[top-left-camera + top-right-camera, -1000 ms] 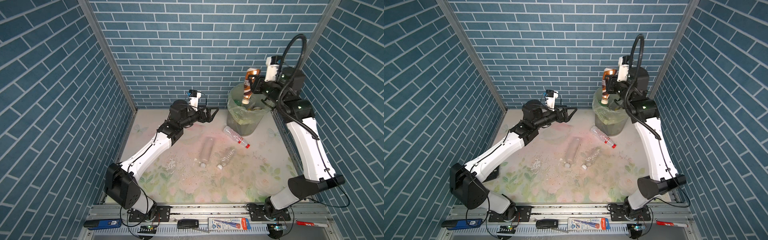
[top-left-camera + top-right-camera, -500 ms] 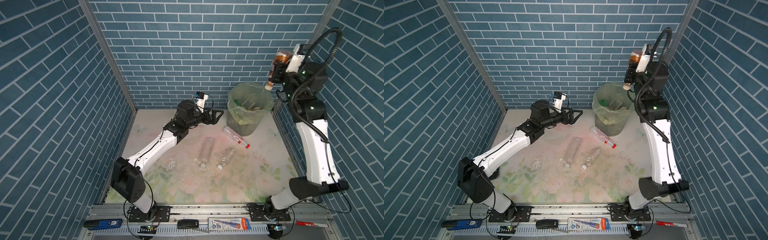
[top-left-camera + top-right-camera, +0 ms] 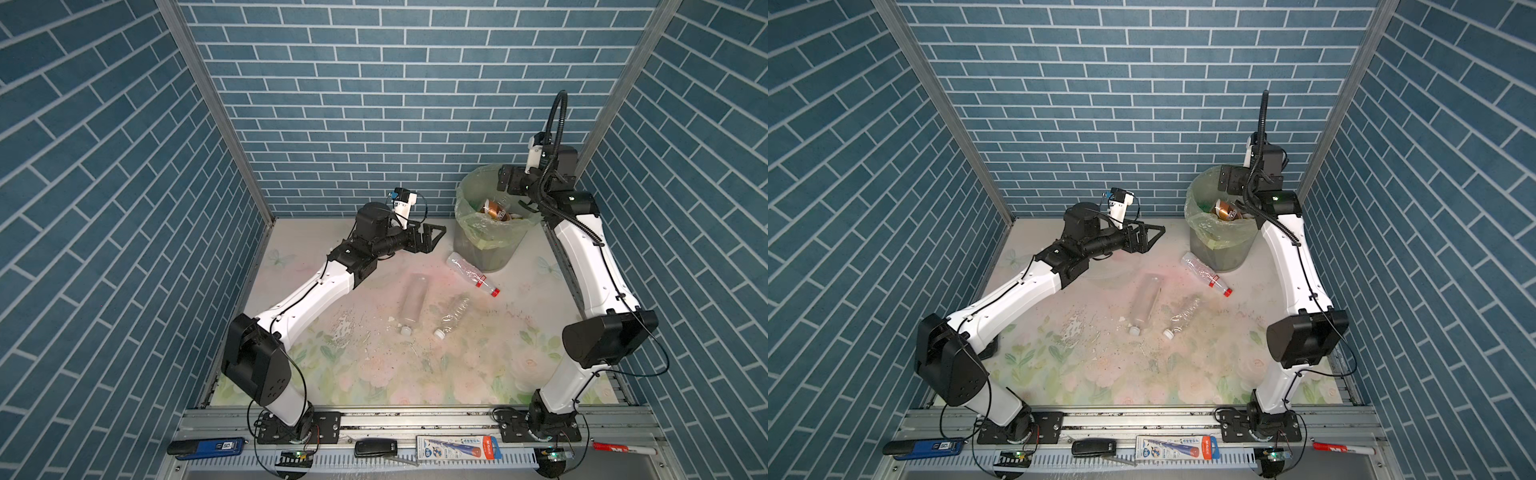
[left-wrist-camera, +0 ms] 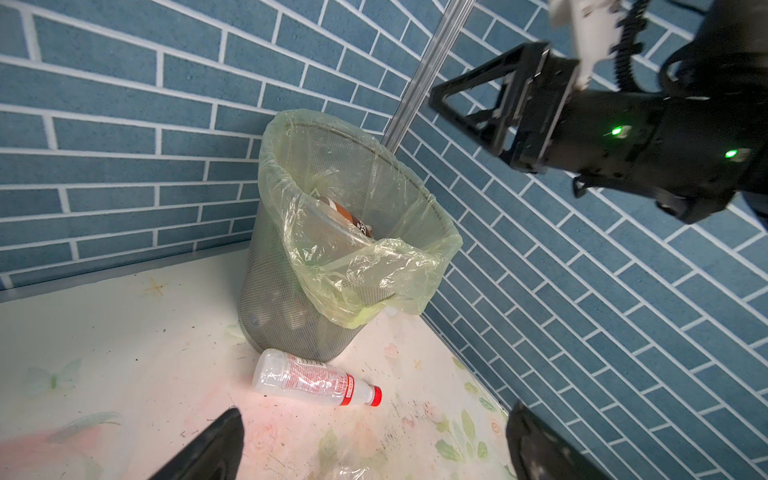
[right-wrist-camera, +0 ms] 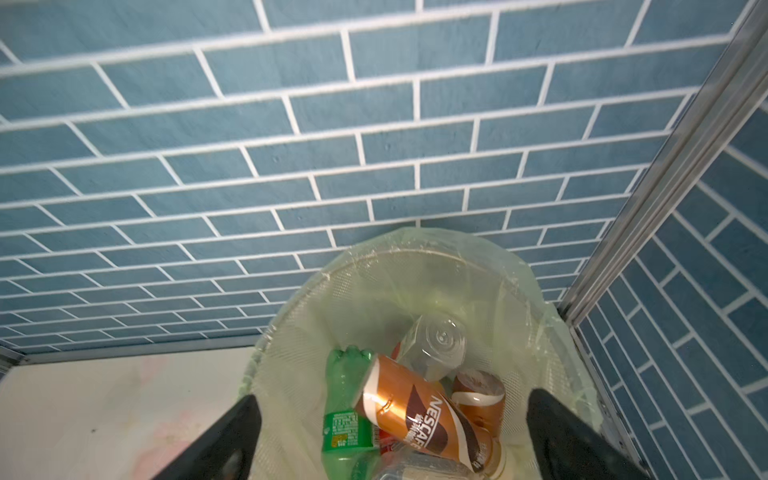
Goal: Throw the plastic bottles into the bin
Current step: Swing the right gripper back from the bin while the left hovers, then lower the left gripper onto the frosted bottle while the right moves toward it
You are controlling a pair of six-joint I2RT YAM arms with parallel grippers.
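Right tool (image 5: 392, 397), jaws apart, above brown NESCAFE bottle (image 5: 419, 415) in bin (image 5: 415, 254).

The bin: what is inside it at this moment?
Inside the bin lie a brown Nescafe bottle on top, a second brown bottle beside it, a green bottle and a clear bottle. Whatever lies lower is mostly covered by these.

Back right on table (image 3: 478, 374): bin (image 3: 486, 255), bottles (image 5: 419, 411) inside. One bottle (image 3: 469, 274) lies just before bin; two others (image 3: 414, 299) side by side, mid-table.
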